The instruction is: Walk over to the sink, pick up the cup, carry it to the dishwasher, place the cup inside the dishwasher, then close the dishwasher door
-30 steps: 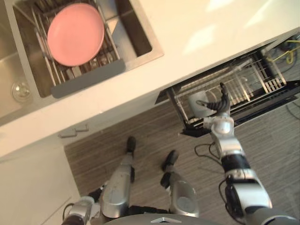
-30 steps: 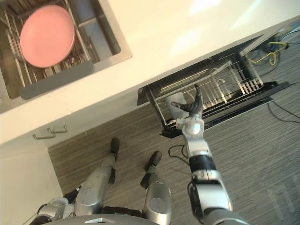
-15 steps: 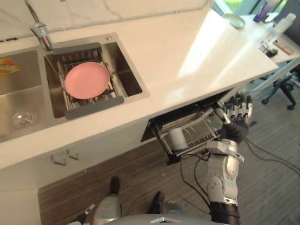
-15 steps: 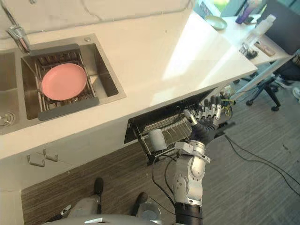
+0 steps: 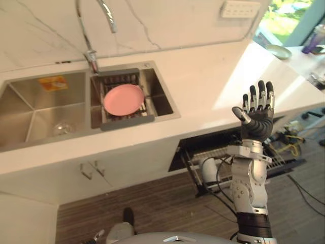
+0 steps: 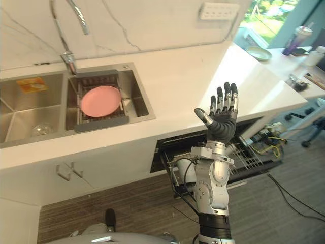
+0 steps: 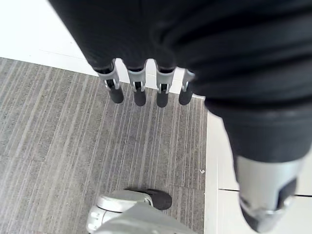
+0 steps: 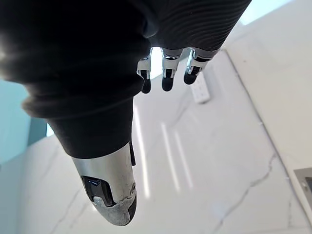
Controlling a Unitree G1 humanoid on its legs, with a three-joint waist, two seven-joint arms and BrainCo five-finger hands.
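Cup's in the dishwasher, right hand up in the air

We see the cup [image 5: 208, 170] sitting in the pulled-out dishwasher rack [image 5: 192, 170] at about 5 o'clock, with the door [image 5: 289, 163] open. Our right hand [image 5: 256, 114] is raised at 3 o'clock, fingers straight and spread, holding nothing. Left hand [image 7: 185, 44] hangs over the floor [image 7: 58, 146], fingers straight, also empty. A pink plate [image 5: 123, 98] sits in the sink [image 5: 30, 117] at 10 o'clock.

Right robot hand [image 8: 105, 97] with straight fingers [image 8: 167, 73], marble wall [image 8: 214, 161], wall socket [image 8: 200, 87]
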